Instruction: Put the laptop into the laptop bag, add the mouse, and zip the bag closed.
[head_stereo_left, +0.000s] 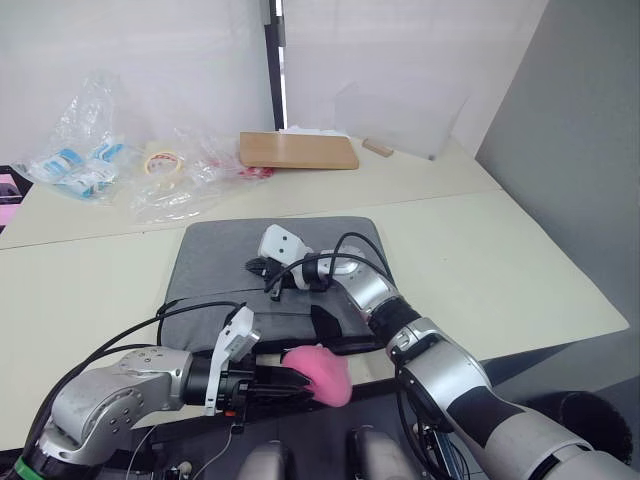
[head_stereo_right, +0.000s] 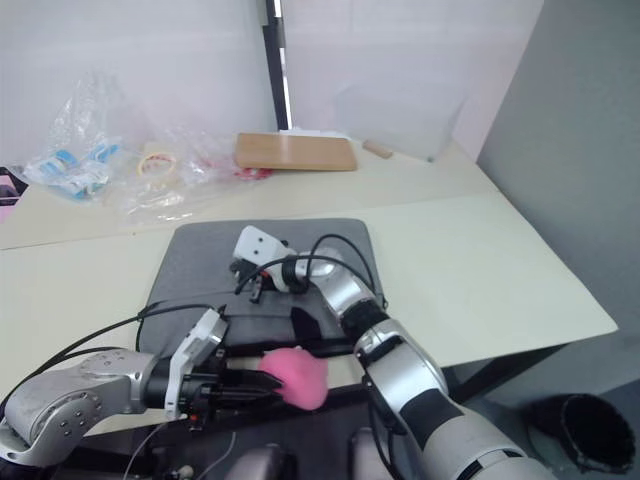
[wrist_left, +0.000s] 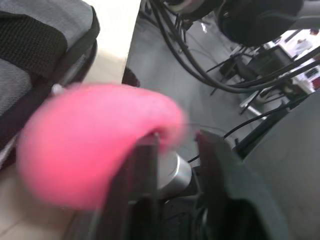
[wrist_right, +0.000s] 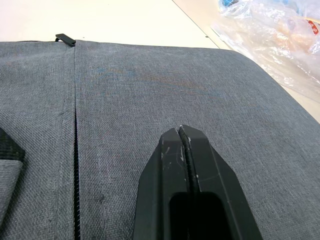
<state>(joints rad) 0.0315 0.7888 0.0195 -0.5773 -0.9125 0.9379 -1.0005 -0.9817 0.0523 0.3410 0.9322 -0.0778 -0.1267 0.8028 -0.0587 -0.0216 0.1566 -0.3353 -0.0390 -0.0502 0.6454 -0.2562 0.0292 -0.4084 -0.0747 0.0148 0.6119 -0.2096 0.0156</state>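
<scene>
Laptop bag (head_stereo_left: 290, 275) lies flat in the middle of the desk (head_stereo_left: 500, 260), handles at the near edge. Right gripper (wrist_right: 184, 150) hangs just over the grey cloth, jaws pressed together w/ nothing in them. Left gripper (head_stereo_left: 290, 380) sits at the near edge of the desk, jaws slightly open beside the pink mouse.

Big worry: the mouse is right at the edge, so it could slip and drop to the floor. Far off: a wooden board (head_stereo_left: 298, 151), plastic bags (head_stereo_left: 130, 170) on the far left.
</scene>
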